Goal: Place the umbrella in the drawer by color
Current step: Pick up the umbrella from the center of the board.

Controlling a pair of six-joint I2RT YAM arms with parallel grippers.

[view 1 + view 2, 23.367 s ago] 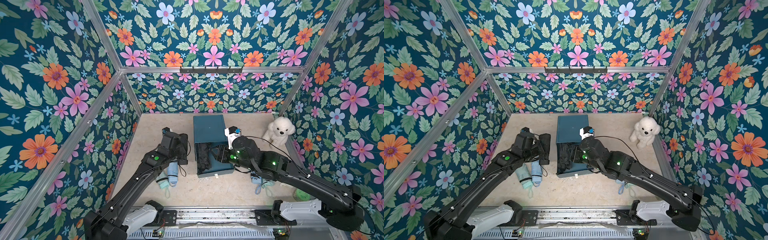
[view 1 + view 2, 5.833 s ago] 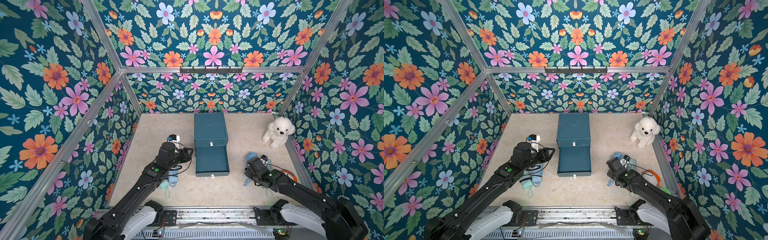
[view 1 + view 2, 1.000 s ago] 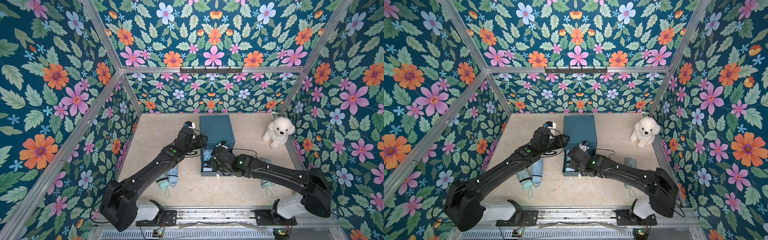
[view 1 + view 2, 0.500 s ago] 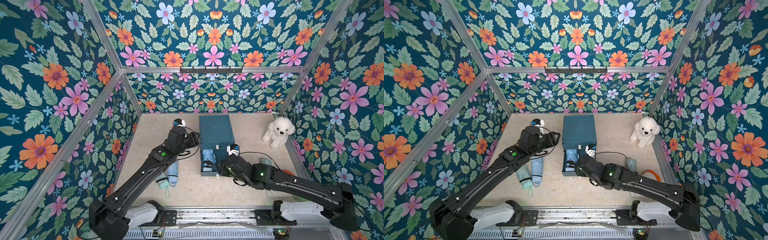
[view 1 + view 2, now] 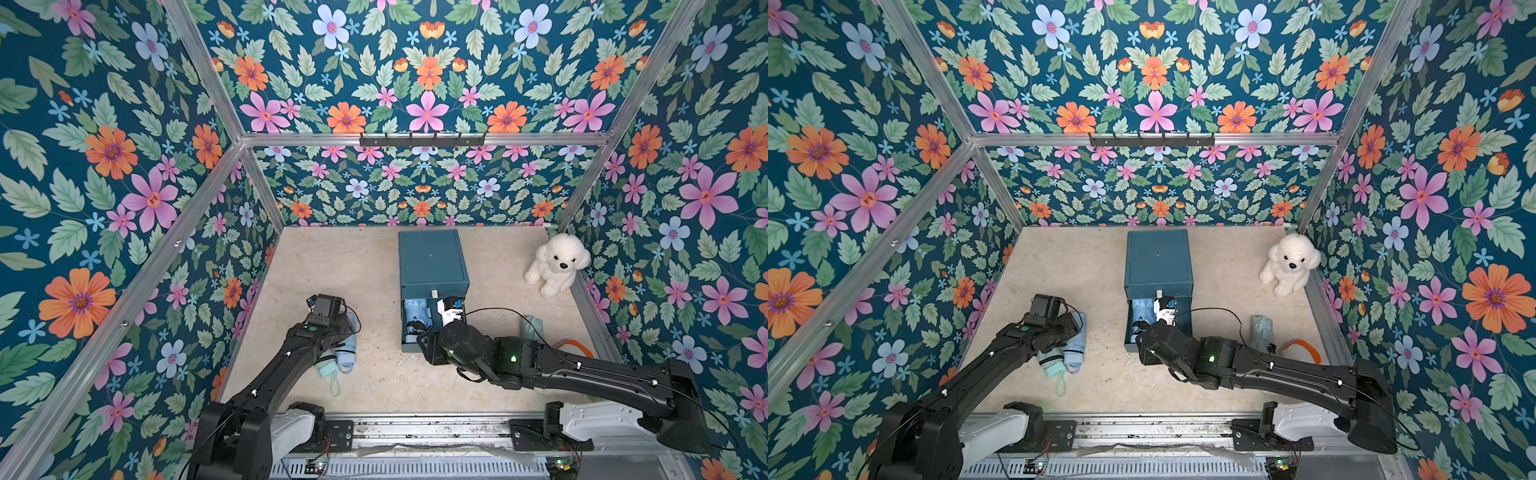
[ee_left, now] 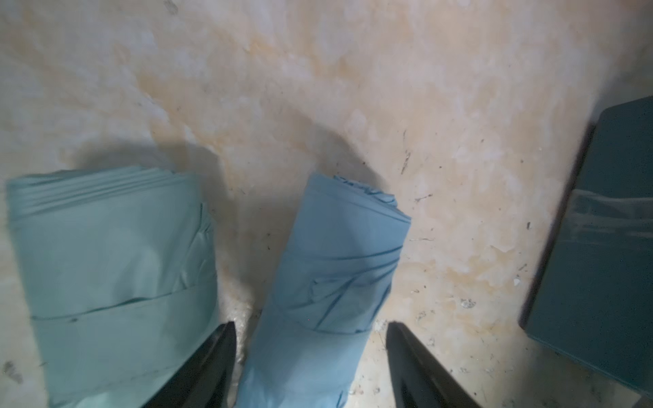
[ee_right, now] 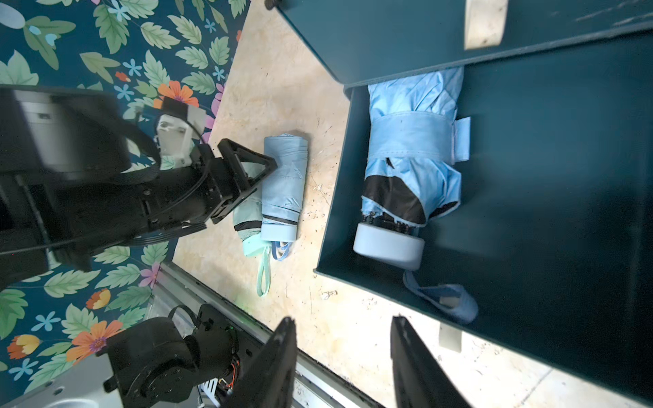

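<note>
The left gripper (image 6: 311, 323) is held open astride the blue umbrella (image 6: 335, 261), which lies on the table (image 6: 353, 88) at about nine o'clock from the open drawer (image 7: 547, 159). The fingers (image 6: 205, 364) should be lowered squarely, kept off the green umbrella (image 6: 113, 265) just beside it at eight o'clock, then closed mid-body. The right gripper (image 7: 342, 319) is held open and empty at the drawer's six o'clock edge.

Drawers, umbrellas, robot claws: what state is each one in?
lower drawer: pulled open
upper drawer: shut
blue umbrella in drawer: folded, strapped, lying inside
blue umbrella on table: folded, lying flat
mint umbrella: folded, lying beside it
grey-green umbrella: folded, lying alone
left gripper: open, astride the blue umbrella on table
right gripper: open, empty
plush dog: sitting upright
</note>
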